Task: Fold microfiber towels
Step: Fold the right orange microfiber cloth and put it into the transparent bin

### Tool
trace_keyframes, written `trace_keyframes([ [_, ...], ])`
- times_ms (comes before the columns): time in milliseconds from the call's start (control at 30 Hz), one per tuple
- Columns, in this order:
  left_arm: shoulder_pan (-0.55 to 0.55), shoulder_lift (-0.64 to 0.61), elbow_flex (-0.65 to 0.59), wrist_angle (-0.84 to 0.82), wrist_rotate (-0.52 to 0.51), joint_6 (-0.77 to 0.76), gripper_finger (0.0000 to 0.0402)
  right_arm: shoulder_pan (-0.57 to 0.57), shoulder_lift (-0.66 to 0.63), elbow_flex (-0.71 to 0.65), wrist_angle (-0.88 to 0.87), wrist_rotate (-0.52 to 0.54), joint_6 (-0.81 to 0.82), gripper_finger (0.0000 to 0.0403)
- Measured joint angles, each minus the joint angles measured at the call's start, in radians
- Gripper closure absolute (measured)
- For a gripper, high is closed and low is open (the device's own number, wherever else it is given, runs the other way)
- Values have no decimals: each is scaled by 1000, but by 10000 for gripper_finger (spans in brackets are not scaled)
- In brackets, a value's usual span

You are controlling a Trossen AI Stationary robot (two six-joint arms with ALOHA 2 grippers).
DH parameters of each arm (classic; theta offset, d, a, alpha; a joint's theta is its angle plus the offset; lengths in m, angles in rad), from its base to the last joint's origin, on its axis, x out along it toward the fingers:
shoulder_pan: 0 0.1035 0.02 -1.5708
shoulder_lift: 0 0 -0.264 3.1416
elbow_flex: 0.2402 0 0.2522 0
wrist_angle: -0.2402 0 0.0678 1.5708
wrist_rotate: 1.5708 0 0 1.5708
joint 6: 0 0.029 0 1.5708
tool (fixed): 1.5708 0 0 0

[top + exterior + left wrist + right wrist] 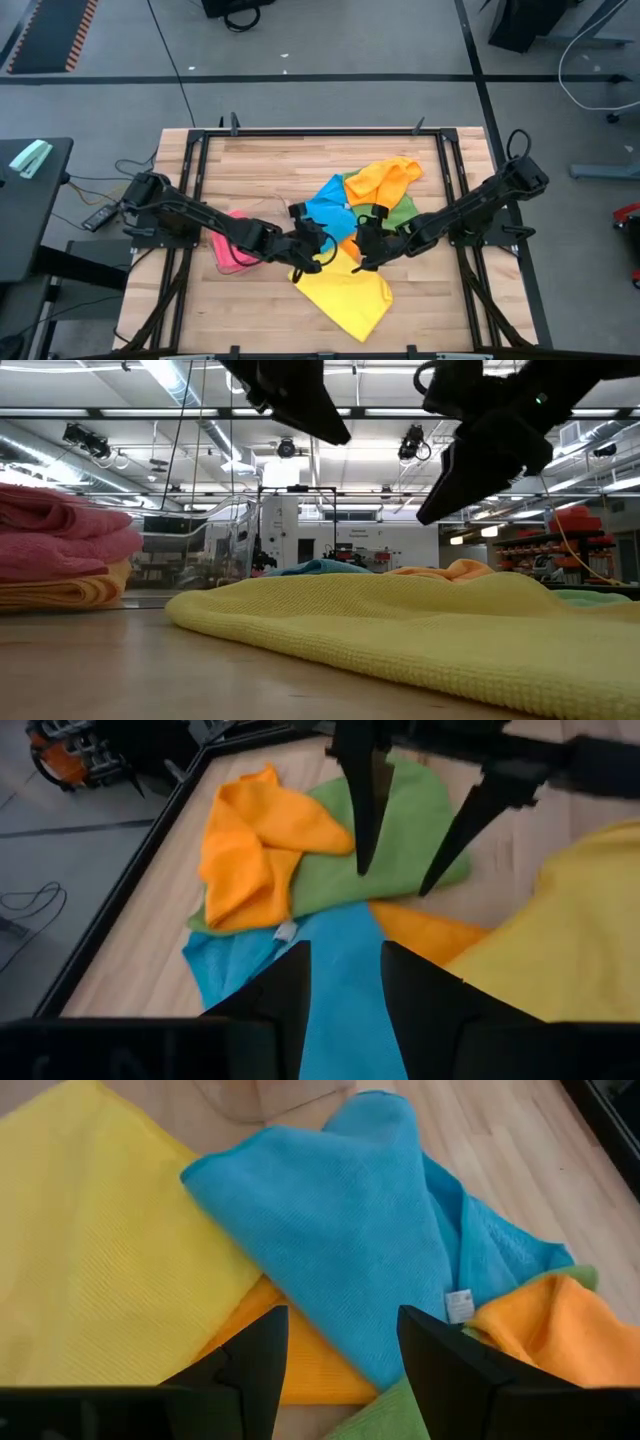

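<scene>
Right at the front edge of the wooden counter (pixel 260 160) lies the yellow towel (pixel 347 298), spread out flat with one corner trailing toward the edge. Just behind it the two claws hang in the air, facing each other over the heap. The left claw (pixel 322 247) sits above the yellow cloth's far edge, fingers (pixel 288 982) parted by a moderate gap with nothing between them. The right claw (pixel 366 243) hovers a little to its side, fingers (pixel 258 1348) about half open and likewise empty (in the low view both hang clear above the cloths).

Under and beyond them, the blue towel (pixel 330 205) lies rumpled, its small white tag (pixel 459 1305) showing at one edge, and an orange towel (pixel 305 1370) peeks out from under it where it meets the yellow one. Farther back, a green towel (pixel 404 213) spreads out beside the blue, with a second, bunched orange towel (pixel 384 179) lying partly on top of it.

Off to the left side, beneath the left arm, a folded pink towel (pixel 232 252) sits on a folded orange one (pixel 60 592), near a clear plastic tray (pixel 258 208).
</scene>
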Motion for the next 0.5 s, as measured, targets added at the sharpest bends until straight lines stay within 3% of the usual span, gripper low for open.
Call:
trace_keyframes([
  [200, 37, 30, -1, -9, -7, 121, 285, -13, 0, -42, 127, 7, -115, 205],
  [367, 81, 35, -1, -15, -8, 191, 296, -61, 0, -42, 73, 18, -196, 205],
  [500, 119, 35, -1, 2, -9, 285, 306, -142, 0, -42, -7, 103, -255, 205],
])
